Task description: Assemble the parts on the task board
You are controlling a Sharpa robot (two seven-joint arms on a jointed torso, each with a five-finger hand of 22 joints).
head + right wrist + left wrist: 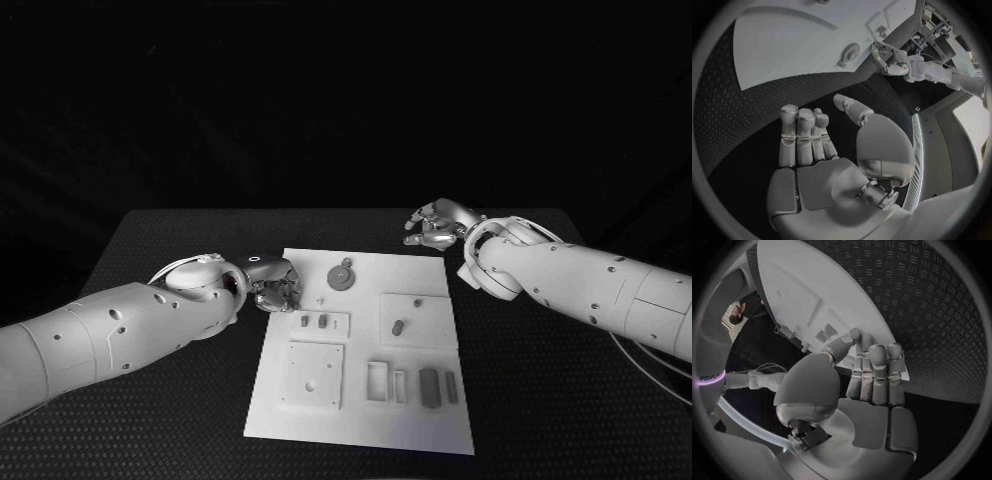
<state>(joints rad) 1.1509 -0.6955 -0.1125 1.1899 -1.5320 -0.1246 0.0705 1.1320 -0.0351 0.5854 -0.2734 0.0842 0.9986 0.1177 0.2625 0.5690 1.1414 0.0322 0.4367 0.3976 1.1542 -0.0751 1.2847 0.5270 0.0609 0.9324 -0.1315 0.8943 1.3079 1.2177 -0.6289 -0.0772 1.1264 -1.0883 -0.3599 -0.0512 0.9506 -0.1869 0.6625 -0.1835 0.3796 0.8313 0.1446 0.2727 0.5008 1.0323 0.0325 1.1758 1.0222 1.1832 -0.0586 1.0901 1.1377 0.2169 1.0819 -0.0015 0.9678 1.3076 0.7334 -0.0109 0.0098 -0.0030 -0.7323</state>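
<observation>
The white task board (361, 345) lies in the middle of the black table. On it sit a grey round disc part (342, 275) near the far edge, a small upright part (397, 326) on a raised square, and two dark bars (430, 388) near the front right. My left hand (271, 283) hovers at the board's left edge, fingers curled and most likely holding a small part; in the left wrist view its fingertips (879, 352) reach the board's (798, 285) edge. My right hand (437, 225) is off the board's far right corner, empty, its fingers (801, 135) loosely extended over the mat.
Black textured mat (173, 235) surrounds the board on all sides. A raised square plate (313, 374) and slotted recesses (378, 378) occupy the board's front half. The right wrist view shows the disc part (849, 52) and my left hand (892, 62) across the board (798, 45).
</observation>
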